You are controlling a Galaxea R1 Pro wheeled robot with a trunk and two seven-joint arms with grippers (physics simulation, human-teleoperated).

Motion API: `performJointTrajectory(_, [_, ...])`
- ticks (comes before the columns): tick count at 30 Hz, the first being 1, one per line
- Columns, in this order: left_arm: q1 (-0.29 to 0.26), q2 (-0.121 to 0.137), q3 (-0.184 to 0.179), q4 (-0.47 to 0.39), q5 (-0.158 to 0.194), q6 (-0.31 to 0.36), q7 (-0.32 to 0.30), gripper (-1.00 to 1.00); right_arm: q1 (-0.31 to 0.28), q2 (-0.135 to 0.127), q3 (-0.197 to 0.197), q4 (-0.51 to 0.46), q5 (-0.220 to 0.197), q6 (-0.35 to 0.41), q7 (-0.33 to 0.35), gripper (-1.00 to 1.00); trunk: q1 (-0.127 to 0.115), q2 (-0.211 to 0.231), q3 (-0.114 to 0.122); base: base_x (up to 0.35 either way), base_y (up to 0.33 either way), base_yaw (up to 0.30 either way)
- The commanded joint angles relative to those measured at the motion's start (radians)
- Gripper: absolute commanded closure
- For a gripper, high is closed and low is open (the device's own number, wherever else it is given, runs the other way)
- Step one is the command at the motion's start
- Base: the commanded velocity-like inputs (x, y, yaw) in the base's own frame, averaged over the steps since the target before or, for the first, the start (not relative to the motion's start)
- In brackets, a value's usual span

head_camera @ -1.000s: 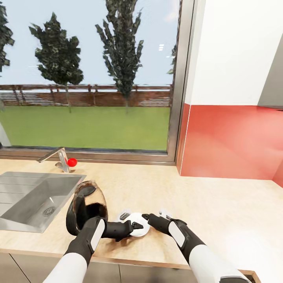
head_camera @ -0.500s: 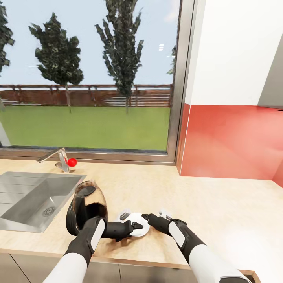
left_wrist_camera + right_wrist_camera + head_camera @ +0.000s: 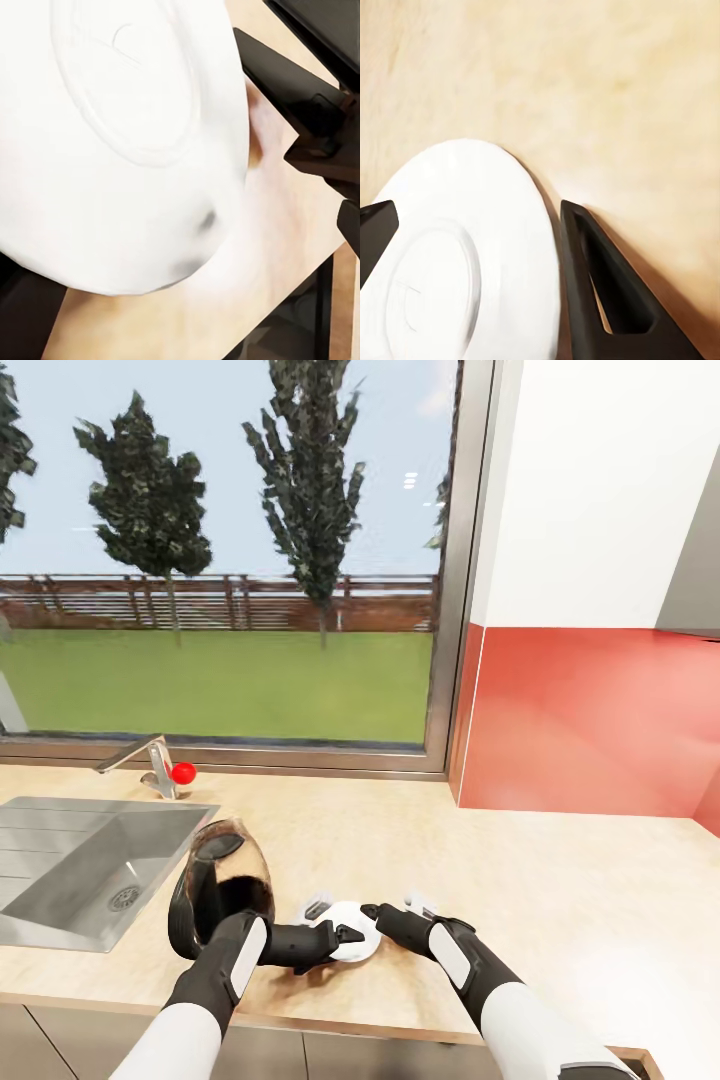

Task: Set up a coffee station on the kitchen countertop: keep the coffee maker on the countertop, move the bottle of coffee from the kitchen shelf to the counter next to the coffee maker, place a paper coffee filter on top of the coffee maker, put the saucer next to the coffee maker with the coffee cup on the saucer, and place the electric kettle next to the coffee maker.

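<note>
- A sink (image 3: 60,860) is set into the counter (image 3: 560,880) at the far left, with a tap (image 3: 140,760) behind it.
- A dark kettle (image 3: 222,885) stands upright on the counter, just beside the sink.
- The left gripper (image 3: 345,937) is seen touching the saucer (image 3: 350,930); whether it grips cannot be told.
- The white saucer is held near the counter's front edge, between both grippers.
- The right gripper (image 3: 378,913) is open around the saucer, one finger (image 3: 600,292) against its rim.
</note>
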Motion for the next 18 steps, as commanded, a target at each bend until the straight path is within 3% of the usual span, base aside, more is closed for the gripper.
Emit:
performJointTrajectory(1, [0.000,-0.001,0.004,0.000,-0.011,0.004,0.003,-1.00,0.000,0.000,-0.003,-0.001,-0.002,0.005,0.000,-1.00,0.000,-0.001,-0.001,0.000,0.000,0.000])
performJointTrajectory(18, [-0.002,0.002,0.021,-0.009,-0.012,0.004,0.003,-1.00,0.000,0.000,-0.003,-0.001,-0.002,0.005,0.000,-1.00,0.000,-0.001,-0.001,0.000,0.000,0.000])
